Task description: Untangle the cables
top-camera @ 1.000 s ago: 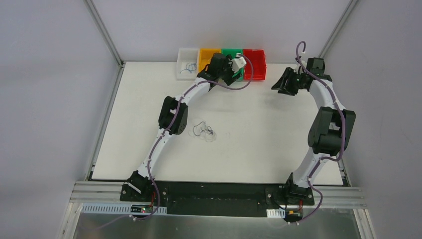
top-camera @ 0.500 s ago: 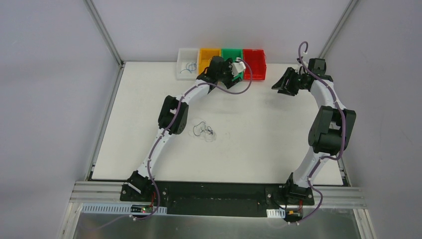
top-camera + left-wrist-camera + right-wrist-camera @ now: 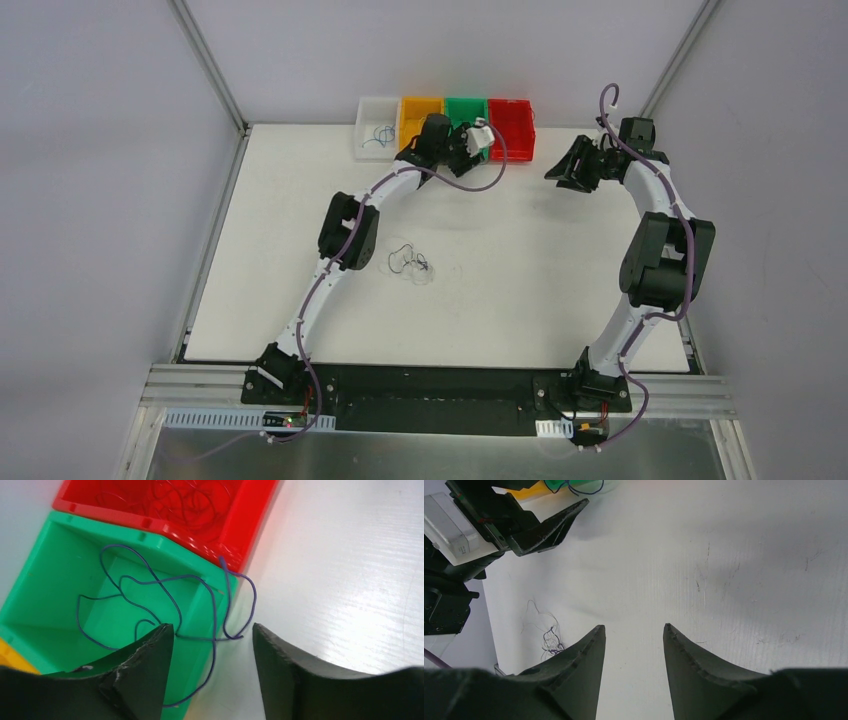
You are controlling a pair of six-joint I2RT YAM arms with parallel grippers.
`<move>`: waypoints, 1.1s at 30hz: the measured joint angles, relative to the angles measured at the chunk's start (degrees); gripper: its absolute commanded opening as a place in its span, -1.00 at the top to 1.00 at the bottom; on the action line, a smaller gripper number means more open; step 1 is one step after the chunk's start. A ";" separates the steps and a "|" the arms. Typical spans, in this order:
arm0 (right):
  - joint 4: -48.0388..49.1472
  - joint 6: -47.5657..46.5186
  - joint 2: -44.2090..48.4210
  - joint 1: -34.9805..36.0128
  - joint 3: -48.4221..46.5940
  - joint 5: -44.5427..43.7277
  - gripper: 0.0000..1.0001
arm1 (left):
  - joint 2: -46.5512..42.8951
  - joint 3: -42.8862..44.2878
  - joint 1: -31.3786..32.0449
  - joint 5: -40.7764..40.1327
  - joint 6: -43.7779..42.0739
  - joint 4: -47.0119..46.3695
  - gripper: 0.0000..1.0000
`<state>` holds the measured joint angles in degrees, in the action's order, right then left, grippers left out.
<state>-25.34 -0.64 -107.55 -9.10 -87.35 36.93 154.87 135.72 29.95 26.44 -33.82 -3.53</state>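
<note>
The loose cables [image 3: 408, 262] lie in a small tangle on the white table [image 3: 560, 290], near the middle and just beside the left arm's elbow. From above the knot spreads slightly more left-to-right than front-to-back and has no clear pointing end. Only dark loops and a few paler strands show, and single colours cannot be told apart. The right wrist view shows the same tangle [image 3: 549, 635] small and partly behind its own finger. A separate blue cable [image 3: 215, 615] lies in curls across the green bin [image 3: 55, 595]. Its long axis runs from inside the bin over the rim, and one loop hangs out onto the table. Its lower end is hidden behind the left finger. Thin red wires in the red bin [image 3: 250, 525] barely stand out against the plastic, and the bin is cut off at the top edge. A dark wire curls in the white bin [image 3: 377, 125], next to the yellow bin [image 3: 420, 105]. The left gripper [image 3: 210, 635] hovers over the green bin's corner, jaws wide apart and clamping nothing. The right gripper [image 3: 634, 630] hangs over bare table at the far right, jaws partly apart and empty.
</note>
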 measured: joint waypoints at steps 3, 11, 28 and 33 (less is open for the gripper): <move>0.00 0.00 0.00 -0.04 0.00 0.04 0.02 | 0.66 2.21 0.07 -1.03 0.04 -0.33 0.63; 0.02 0.02 -0.39 -0.04 0.13 0.17 0.03 | 0.76 3.52 0.07 -2.43 1.25 -2.10 1.00; 0.24 1.53 -0.94 -0.07 2.32 1.11 0.03 | 7.78 10.34 0.07 -18.36 -4.81 -9.18 1.00; 0.28 1.77 -1.29 -0.07 2.32 1.31 0.03 | 8.98 10.34 0.09 -19.15 -7.02 -10.21 1.00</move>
<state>-25.06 1.13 -108.84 -9.17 -85.03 38.24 163.85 146.06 30.04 7.29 -40.84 -13.74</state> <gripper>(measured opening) 0.485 0.017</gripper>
